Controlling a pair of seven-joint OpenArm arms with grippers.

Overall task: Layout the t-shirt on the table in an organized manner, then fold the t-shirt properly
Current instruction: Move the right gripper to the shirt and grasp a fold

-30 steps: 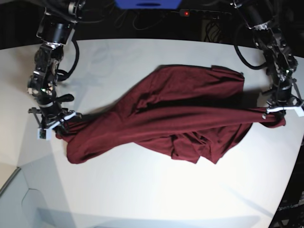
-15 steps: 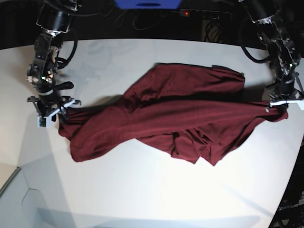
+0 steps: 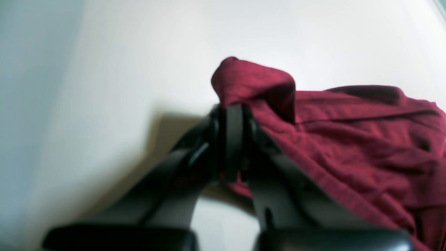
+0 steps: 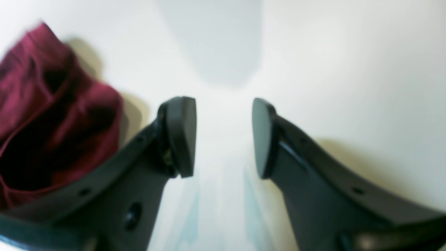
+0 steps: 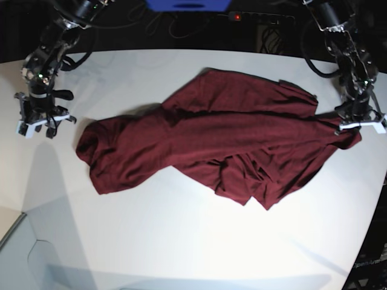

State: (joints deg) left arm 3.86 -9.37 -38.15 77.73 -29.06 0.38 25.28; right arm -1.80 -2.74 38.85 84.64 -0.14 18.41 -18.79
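The t-shirt is spread in a wrinkled band across the middle of the white counter, running from near the base view's left side to its right edge. Its upper half lies fairly flat, while the lower middle is bunched into overlapping folds, so neither sleeves nor collar can be made out there.

The left hand, on the base view's right, is pressed together on the shirt's right-hand corner. In the left wrist view the dark fingers are seen clamped on the fabric, with a small peak of cloth standing above them. The lower part of that hand is blurred and cut off by the frame, and how much cloth lies between the fingers is hidden.

The right hand, on the base view's left, is held apart from the shirt over bare counter, near the garment's left end but not touching it. In the right wrist view its two pads stand wide apart with nothing between them, and only a blurred lump of shirt is seen at the left edge, partly hidden behind one finger. That hand does not touch the counter.
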